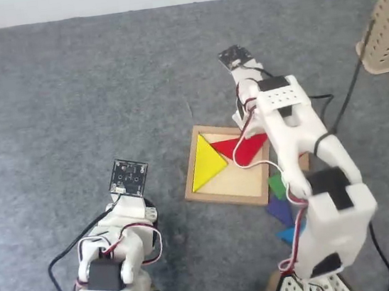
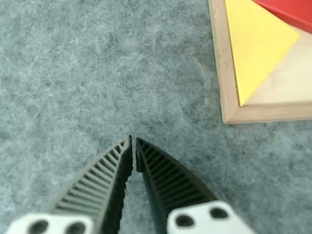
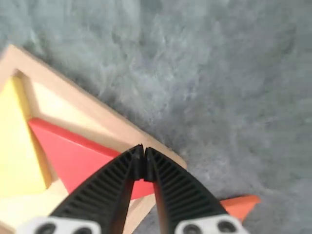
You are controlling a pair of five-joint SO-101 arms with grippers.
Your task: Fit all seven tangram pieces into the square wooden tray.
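The square wooden tray (image 1: 224, 196) lies mid-table on grey carpet. A yellow triangle (image 1: 205, 164) lies flat in its left part. Beside it, a red triangle (image 1: 247, 150) has one corner lying over the tray rim (image 3: 92, 109). My right gripper (image 3: 143, 149) is shut with nothing in it, its tips just above that red triangle (image 3: 73, 153) corner. My left gripper (image 2: 133, 141) is shut over bare carpet, a short way from the tray (image 2: 220, 73) and the yellow triangle (image 2: 253, 41). Green (image 1: 276, 184), purple (image 1: 280, 210) and blue (image 1: 289, 233) pieces lie outside the tray under the right arm. An orange piece (image 3: 239, 204) lies just outside the rim.
A beige perforated basket (image 1: 388, 23) stands at the far right edge, with a black cable (image 1: 349, 96) running past it. Open carpet stretches to the left of and beyond the tray. The left arm's base (image 1: 112, 285) sits at the near left.
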